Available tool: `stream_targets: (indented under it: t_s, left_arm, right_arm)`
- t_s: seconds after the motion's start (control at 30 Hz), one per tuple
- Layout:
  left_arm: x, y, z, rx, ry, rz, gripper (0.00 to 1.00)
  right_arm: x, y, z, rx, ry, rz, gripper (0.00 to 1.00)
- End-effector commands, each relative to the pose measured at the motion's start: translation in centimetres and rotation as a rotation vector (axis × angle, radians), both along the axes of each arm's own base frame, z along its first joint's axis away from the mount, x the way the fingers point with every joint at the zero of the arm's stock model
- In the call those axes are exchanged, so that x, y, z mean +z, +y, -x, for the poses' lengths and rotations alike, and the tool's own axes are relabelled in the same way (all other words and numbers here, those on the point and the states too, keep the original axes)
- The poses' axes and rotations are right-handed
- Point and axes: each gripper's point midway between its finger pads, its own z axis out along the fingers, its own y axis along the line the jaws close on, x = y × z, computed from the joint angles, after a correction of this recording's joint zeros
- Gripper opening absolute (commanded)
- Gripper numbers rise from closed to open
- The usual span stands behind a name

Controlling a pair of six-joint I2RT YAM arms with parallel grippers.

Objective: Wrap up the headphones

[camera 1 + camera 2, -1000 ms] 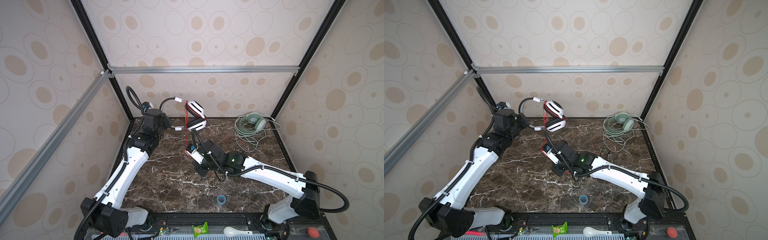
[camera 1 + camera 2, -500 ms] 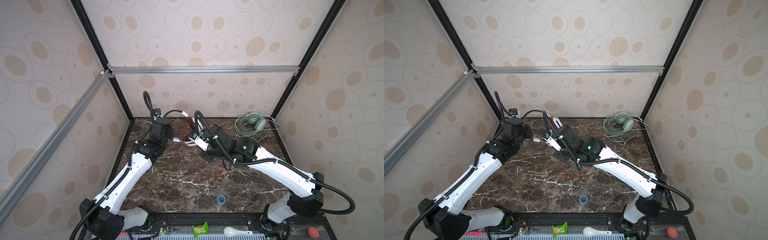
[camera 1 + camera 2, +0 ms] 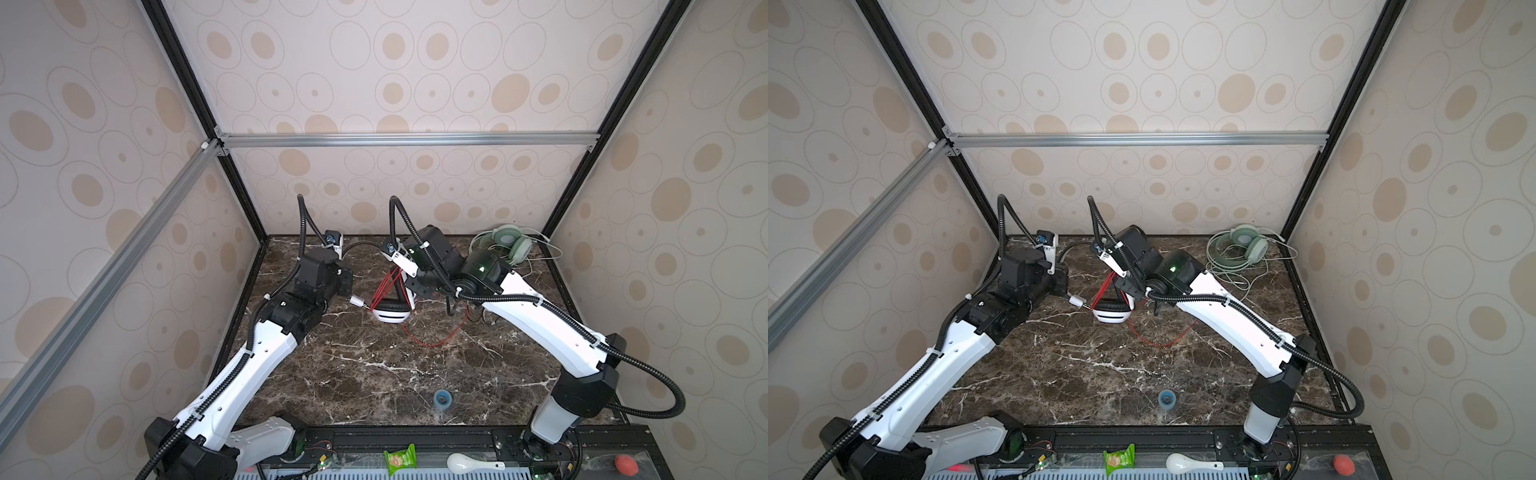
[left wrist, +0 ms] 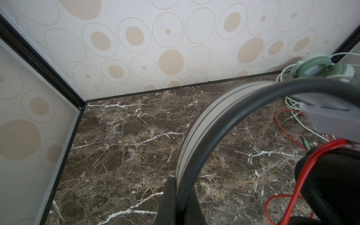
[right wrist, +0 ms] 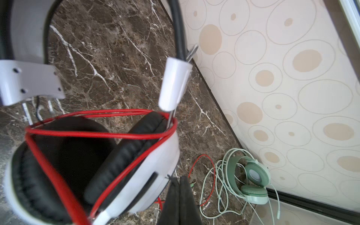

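The white headphones point(image 3: 390, 312) with black ear pads point(image 5: 124, 153) hang above the marble tabletop point(image 3: 374, 374), mid-back. Their thin red cord point(image 5: 101, 134) is looped several times round the cups, and a slack length point(image 3: 434, 343) lies on the table. My left gripper point(image 4: 180, 194) is shut on the grey headband point(image 4: 196, 132), seen in a top view point(image 3: 344, 261). My right gripper point(image 5: 179, 194), just right of the cups point(image 3: 451, 308), is shut on the red cord. The mint green headphones point(image 3: 509, 245) lie in the back right corner, cord loosely coiled.
A small blue tape roll point(image 3: 441, 399) sits near the front edge. On the front rail lie a green packet point(image 3: 400, 459), a white spoon point(image 3: 461, 461) and a red ball point(image 3: 626, 464). Patterned walls close in the back and both sides.
My left gripper has come down a little with the white headphones, still well above the table. My right gripper has moved back and right with the red cord, leaving slack on the table.
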Motion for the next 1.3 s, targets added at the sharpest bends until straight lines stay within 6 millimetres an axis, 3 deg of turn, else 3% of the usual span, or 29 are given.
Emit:
stream_targets:
  t_s: [0.0, 0.13, 0.5, 0.7, 0.97, 1.27]
  left_arm:
    - [2.0, -1.3, 0.9, -0.101, -0.054, 0.028, 0.00]
    - [2.2, -2.3, 1.3, -0.150, -0.056, 0.063, 0.00]
    - [3.9, -4.3, 1.7, -0.244, -0.083, 0.167, 0.00]
    - [5.2, -5.2, 1.8, -0.285, -0.100, 0.204, 0.00]
    - [7.3, -5.9, 2.1, -0.324, -0.098, 0.267, 0.00]
    - [11.3, -6.8, 3.1, -0.400, -0.150, 0.390, 0.00]
  right_arm:
    - [1.2, -1.9, -1.6, -0.072, -0.024, 0.001, 0.00]
    - [0.3, -3.2, -3.0, -0.147, 0.029, -0.057, 0.01]
    - [-2.2, -5.1, -5.2, -0.237, 0.222, -0.444, 0.10]
    - [-2.0, -4.3, -4.1, -0.138, 0.236, -0.535, 0.13]
    - [-3.5, -4.0, -3.5, -0.113, 0.305, -0.665, 0.14]
    - [-3.2, -3.7, -4.3, -0.080, 0.340, -0.883, 0.21]
